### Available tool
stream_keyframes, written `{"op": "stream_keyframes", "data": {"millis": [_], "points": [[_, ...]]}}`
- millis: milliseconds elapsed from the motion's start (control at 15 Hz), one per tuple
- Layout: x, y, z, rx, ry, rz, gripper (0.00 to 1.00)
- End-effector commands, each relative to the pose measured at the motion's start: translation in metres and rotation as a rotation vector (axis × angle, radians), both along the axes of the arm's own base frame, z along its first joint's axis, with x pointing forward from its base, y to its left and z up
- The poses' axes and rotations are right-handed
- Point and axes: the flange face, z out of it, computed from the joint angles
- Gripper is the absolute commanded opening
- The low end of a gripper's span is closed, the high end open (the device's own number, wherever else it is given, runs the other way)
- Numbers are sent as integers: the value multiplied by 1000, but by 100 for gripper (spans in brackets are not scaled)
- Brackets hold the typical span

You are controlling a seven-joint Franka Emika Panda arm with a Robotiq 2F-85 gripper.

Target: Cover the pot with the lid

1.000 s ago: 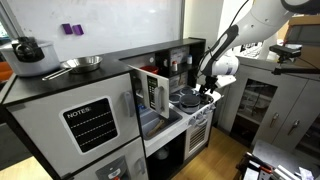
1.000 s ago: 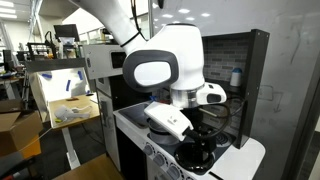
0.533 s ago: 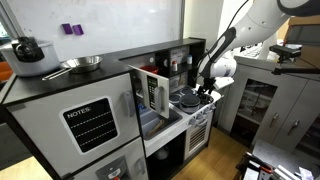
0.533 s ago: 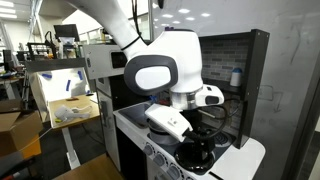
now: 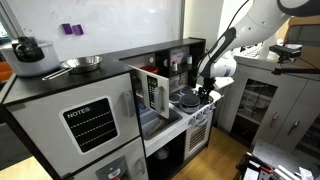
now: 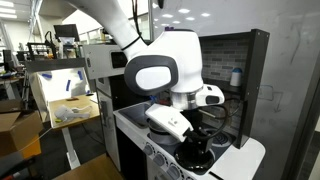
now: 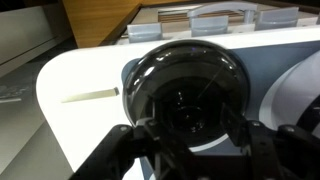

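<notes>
In the wrist view a round shiny piece with a dark rim and a dark mirror-like face, which I take for the lid [image 7: 188,85], lies on the white toy stovetop [image 7: 80,95]. My gripper [image 7: 195,137] hangs right over it. The jaws stand partway in on either side of its dark middle, and whether they touch it is unclear. A pale grey round shape [image 7: 303,95] is cut off at the right edge; I cannot tell whether it is the pot. In both exterior views the gripper [image 5: 207,88] [image 6: 203,128] is low over the dark stove [image 6: 196,155].
A larger silver frying pan [image 5: 81,64] and a pale grey pot sit on the toy kitchen's high black top. Behind the stove a dark back wall holds small bottles [image 6: 235,77]. A small door [image 5: 150,93] stands open beside the stove.
The wrist has shifted very slightly over the stove. Nothing else in the exterior views has visibly moved.
</notes>
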Motion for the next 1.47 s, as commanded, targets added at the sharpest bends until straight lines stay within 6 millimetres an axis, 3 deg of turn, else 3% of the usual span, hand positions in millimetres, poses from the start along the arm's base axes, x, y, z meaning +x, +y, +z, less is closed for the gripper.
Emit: {"op": "stream_keyframes", "data": {"millis": [0, 200, 267, 800, 1400], "points": [[5, -3, -1, -15, -12, 0, 32], [6, -4, 0, -19, -13, 3, 11], [6, -4, 0, -19, -13, 2, 8], [-4, -5, 21, -20, -15, -35, 8], [-42, 11, 93, -55, 6, -91, 8]]}}
